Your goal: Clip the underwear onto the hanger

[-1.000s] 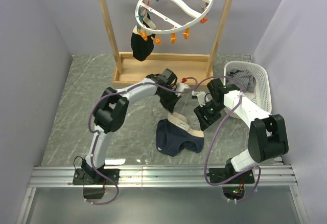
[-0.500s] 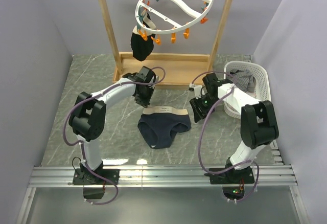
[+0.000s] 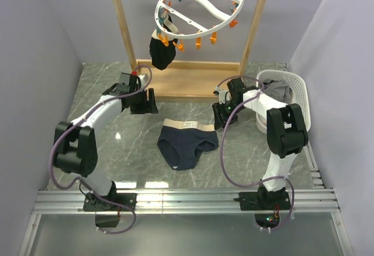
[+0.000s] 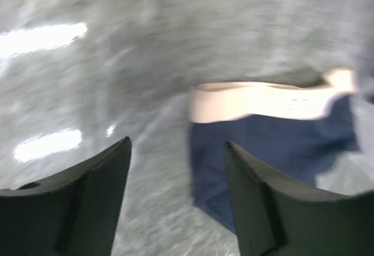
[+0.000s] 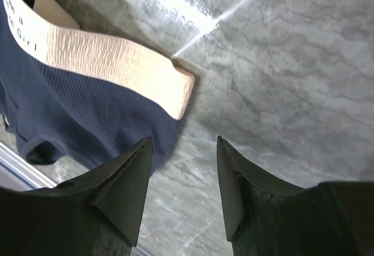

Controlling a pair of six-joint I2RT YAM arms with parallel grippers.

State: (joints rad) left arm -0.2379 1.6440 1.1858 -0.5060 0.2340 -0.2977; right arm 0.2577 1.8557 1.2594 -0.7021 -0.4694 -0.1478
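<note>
The underwear (image 5: 76, 118) has a waistband (image 5: 111, 63) reading "Girl".

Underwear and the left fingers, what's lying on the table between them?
Nothing: in the top view only bare marble table separates the underwear from the open left fingers.

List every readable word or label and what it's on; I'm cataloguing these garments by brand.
"Girl": on the cream waistband of the underwear, right wrist view.
"...a": cut-off line beside it, rest out of frame.
Waistband print in the top external view: too small to read.
Left wrist view: blurred, unreadable.
</note>
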